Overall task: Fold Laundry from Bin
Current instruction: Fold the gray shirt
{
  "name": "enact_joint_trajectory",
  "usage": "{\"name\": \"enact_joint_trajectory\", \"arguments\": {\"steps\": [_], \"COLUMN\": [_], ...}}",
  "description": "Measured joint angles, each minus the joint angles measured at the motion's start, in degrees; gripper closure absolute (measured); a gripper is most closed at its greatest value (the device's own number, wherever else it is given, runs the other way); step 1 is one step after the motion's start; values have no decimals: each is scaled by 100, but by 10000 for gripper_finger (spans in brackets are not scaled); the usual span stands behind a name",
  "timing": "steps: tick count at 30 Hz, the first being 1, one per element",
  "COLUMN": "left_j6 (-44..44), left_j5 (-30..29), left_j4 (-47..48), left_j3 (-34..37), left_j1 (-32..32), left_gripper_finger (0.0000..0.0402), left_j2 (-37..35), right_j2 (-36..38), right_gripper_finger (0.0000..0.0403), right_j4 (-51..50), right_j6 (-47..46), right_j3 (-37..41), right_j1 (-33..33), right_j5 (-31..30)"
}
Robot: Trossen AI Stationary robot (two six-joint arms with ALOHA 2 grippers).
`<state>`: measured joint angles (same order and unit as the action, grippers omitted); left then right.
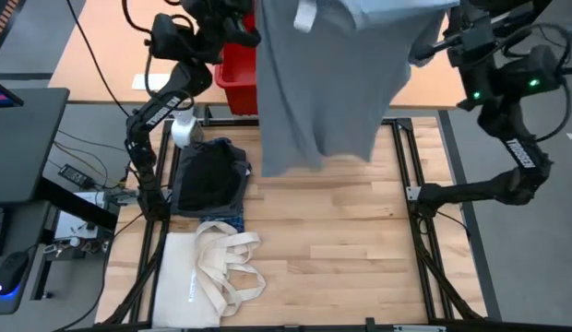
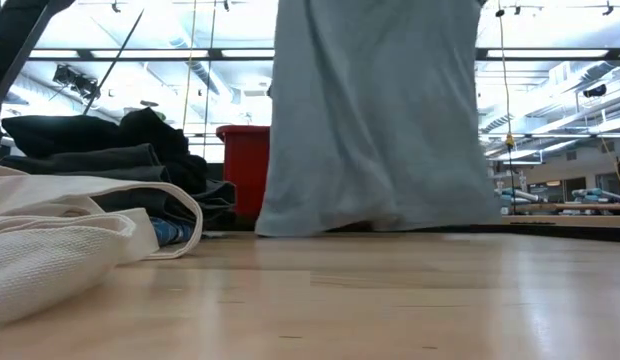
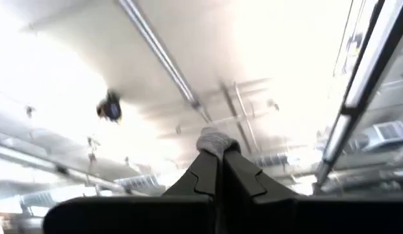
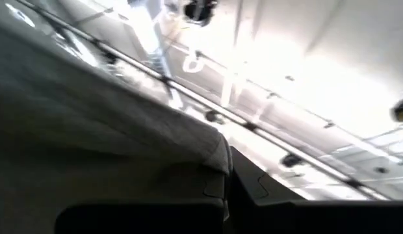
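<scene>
A large light grey garment [image 1: 332,83] hangs spread between my two raised grippers, over the far middle of the table. In the low view the garment [image 2: 375,120] drops as a wide sheet, and its lower hem [image 2: 380,222] reaches table height; whether the hem touches the wood I cannot tell. My left gripper [image 3: 219,156] and my right gripper [image 4: 229,170] are both shut on the garment, fingers slanting upward. The red bin [image 1: 235,74] stands at the far edge, partly behind the garment. My left gripper pinches a small bunched tuft of the grey garment [image 3: 218,138] between its two fingers; the tuft sticks out past their free ends. The fingers slant upward and the rest of the cloth hangs below, out of that view. My right gripper pinches the garment's upper edge [image 4: 218,156] between its two fingers, which slant upward. From there the cloth [image 4: 91,123] spreads away in a broad, lightly creased sheet toward the other arm and hangs down.
A pile of dark folded laundry [image 1: 210,175] lies at the table's left, with a white roll [image 1: 184,129] behind it. A cream tote bag [image 1: 212,267] lies at the near left. Bare wood [image 1: 341,240] covers the middle and right.
</scene>
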<state>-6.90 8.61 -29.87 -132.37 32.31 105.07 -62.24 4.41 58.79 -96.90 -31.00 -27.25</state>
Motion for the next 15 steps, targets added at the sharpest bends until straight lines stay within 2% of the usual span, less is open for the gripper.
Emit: {"name": "enact_joint_trajectory", "arguments": {"steps": [4, 6, 8, 11, 15], "left_j6": [-150, -181, -445, -1116, -1792], "left_j5": [32, 277, 819, 1884, 3205], "left_j4": [804, 953, 1184, 1658, 2417], "left_j3": [-244, -238, -208, -204, -204], "left_j1": [15, -10, -103, -263, -685], "left_gripper_finger": [386, 386, 386, 386, 386], "left_j2": [-71, -153, -238, -347, -457], "right_j2": [-285, -416, -480, -417, -214], "right_gripper_finger": [395, 395, 395, 395, 395], "right_j4": [-1478, -2461, -3605, -5091, -6589], "right_j6": [-726, -1144, -1626, -2500, -3673], "right_j3": [-919, -1377, -1773, -2275, -2690], "right_j1": [-118, -172, -179, -108, 34], "right_j5": [441, 671, 970, 1726, 2855]}}
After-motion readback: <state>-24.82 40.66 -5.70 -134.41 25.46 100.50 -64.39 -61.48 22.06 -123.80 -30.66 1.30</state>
